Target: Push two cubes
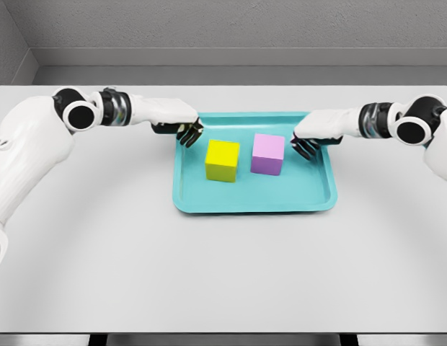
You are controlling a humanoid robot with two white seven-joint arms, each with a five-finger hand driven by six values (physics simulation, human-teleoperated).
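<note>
A: Entry, head view. A teal plastic tray (209,205) lay on the white table (223,274). In it sat a yellow cube (223,160) and a lilac cube (268,154), side by side with a clear gap between them.

B: Hands?

A: The left hand (182,128) hovered at the tray's left rim, just beside the yellow cube, fingers curled downward and grasping nothing. The right hand (310,140) was mirrored beside the lilac cube, likewise curled and empty.

B: Contact?

A: Could not tell for certain; each hand appeared just short of its cube.

B: Progress?

A: Judged early. Both hands were positioned outboard of the cubes, but the gap was unclosed, so the inward push itself seemed yet to be made.
</note>
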